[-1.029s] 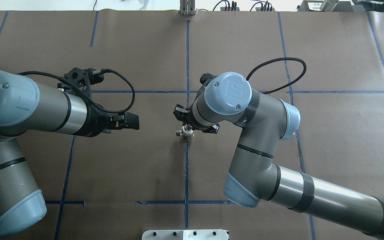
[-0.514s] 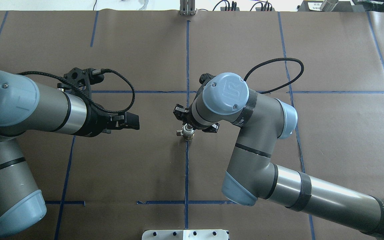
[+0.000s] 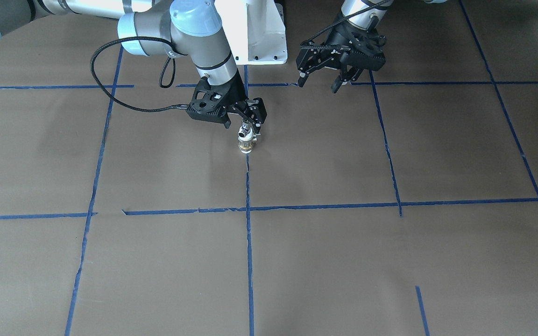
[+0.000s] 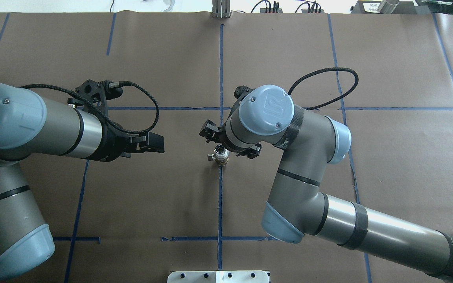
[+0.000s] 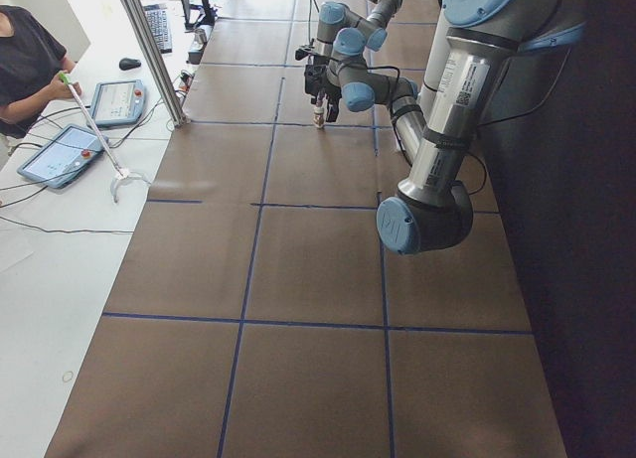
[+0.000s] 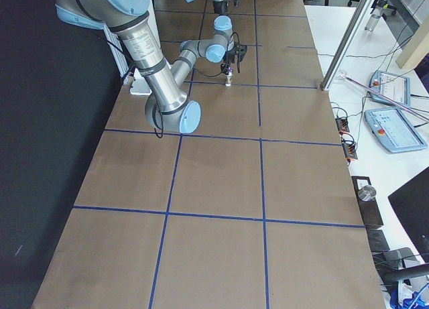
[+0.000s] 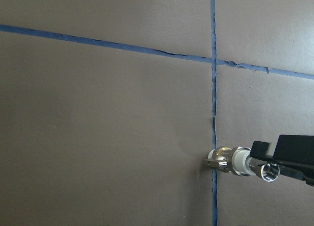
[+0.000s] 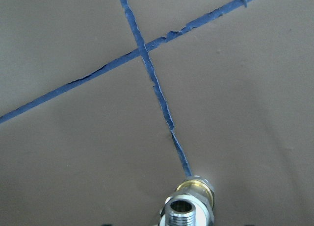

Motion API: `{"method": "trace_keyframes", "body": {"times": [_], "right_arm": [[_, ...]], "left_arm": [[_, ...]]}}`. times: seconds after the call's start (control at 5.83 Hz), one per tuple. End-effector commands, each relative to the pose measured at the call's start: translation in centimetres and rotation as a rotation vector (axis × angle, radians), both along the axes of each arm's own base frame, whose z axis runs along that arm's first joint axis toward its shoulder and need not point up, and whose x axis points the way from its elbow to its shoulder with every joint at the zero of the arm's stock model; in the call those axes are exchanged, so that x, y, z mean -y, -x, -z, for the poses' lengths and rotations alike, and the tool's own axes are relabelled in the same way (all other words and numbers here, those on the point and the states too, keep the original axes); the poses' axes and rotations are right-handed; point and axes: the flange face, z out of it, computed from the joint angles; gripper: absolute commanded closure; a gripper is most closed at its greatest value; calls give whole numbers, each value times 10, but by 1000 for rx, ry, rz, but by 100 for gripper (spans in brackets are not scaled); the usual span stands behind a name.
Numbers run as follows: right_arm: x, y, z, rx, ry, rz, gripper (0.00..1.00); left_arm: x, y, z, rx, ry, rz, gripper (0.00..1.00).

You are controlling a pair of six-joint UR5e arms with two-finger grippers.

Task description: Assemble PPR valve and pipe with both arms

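The PPR valve [image 4: 222, 159], with white ends and a brass band, stands upright on the brown table at the centre tape line. The chrome pipe [image 4: 220, 149] sits on top of it. Both also show in the front view, the valve [image 3: 245, 146] below the pipe [image 3: 246, 132]. My right gripper [image 4: 229, 142] is right over them, its jaws open on either side of the pipe's top and apart from it. The right wrist view shows the pipe's threaded mouth [image 8: 182, 210] with no finger on it. My left gripper [image 4: 159, 142] is open and empty, hovering well to the left.
The white robot pedestal [image 3: 259, 32] stands behind the parts. A metal plate [image 4: 218, 276] lies at the near table edge. Blue tape lines [image 4: 220, 204] grid the table. An operator [image 5: 28, 51] and tablets [image 5: 65, 152] are beyond the far edge.
My right gripper's jaws have spread apart, letting go of the pipe on the valve. The joined parts stay standing. The left arm has not moved.
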Motion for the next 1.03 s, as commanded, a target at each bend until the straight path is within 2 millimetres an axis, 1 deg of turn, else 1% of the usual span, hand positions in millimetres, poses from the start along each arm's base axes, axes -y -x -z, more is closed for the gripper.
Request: {"method": "trace_keyframes", "body": {"times": [0.0, 0.17, 0.34, 0.51, 0.69, 0.86], "right_arm": [[-9, -59, -2, 50, -26, -18, 0], [-19, -109, -25, 55, -58, -9, 0], [-1, -172, -62, 30, -76, 46, 0], [26, -231, -118, -27, -108, 116, 0], [41, -299, -187, -102, -181, 203, 0], [55, -362, -257, -188, -252, 267, 0]], "left_arm": [[-6, 15, -26, 41, 9, -6, 10], [-10, 27, -51, 94, -38, -43, 10], [-8, 40, -82, 161, -76, -76, 10], [-2, 69, -123, 250, -163, -144, 10], [17, 111, -147, 248, -188, -229, 10], [46, 174, -190, 273, -244, -294, 10]]}}
